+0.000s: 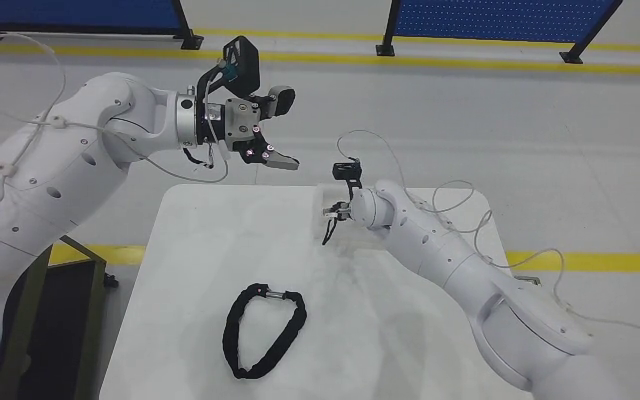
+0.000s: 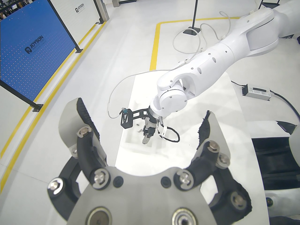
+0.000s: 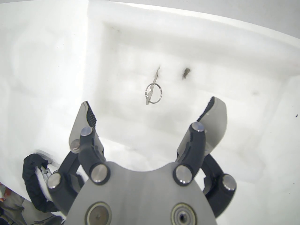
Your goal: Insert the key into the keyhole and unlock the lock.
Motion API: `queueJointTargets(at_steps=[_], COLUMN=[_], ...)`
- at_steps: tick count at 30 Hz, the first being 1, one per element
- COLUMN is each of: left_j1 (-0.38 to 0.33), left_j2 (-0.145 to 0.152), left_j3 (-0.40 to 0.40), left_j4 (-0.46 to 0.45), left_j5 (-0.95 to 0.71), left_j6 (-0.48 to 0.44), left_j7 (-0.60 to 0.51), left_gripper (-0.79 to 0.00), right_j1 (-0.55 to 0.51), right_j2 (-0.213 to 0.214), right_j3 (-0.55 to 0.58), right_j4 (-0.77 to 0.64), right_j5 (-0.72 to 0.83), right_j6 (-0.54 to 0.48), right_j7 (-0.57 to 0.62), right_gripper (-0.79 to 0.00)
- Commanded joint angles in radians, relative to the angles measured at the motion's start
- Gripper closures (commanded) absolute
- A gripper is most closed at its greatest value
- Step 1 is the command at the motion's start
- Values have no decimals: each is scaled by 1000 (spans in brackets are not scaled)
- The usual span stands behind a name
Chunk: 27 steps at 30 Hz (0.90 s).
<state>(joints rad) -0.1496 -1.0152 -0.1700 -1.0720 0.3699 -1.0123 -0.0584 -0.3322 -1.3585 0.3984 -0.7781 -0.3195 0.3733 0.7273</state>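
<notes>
Opened wide, the right end effector hangs over the key in its foam tray, upper centre of the top view, seemingly positioned to grasp it, while the lock lies lower-centre on the desk.

Foam tray on white table; blue panels beyond.

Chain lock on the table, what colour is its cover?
Black; the lock has a silvery metal end. Top view shows it best.
</notes>
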Motion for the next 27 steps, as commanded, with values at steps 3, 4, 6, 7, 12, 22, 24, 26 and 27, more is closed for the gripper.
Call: queueJointTargets(at_steps=[3,4,6,7,12,22,24,26,27], left_j1=[0,0,0,0,0,0,0,0,0], left_j2=[0,0,0,0,0,0,0,0,0], left_j3=[0,0,0,0,0,0,0,0,0], left_j4=[0,0,0,0,0,0,0,0,0], left_j5=[0,0,0,0,0,0,0,0,0], left_j6=[0,0,0,0,0,0,0,0,0], left_j7=[0,0,0,0,0,0,0,0,0], left_gripper=[-785,-785,-785,-785,-785,-785,-785,-785,-785], right_j1=[4,4,3,3,2,7,8,9,10], right_j2=[-13,-17,-24,-28,-47,-90,-100,-111,-116], right_j3=[2,2,5,6,12,27,28,30,32], right_j4=[17,20,29,33,54,121,137,155,164], right_j5=[-31,-36,-43,-45,-56,-67,-69,-69,-68], right_j6=[36,44,60,66,65,62,60,56,54], right_j7=[6,6,9,9,10,2,-1,-5,-6], right_gripper=[-523,-523,-505,-496,-376,-332,-311,-283,-274])
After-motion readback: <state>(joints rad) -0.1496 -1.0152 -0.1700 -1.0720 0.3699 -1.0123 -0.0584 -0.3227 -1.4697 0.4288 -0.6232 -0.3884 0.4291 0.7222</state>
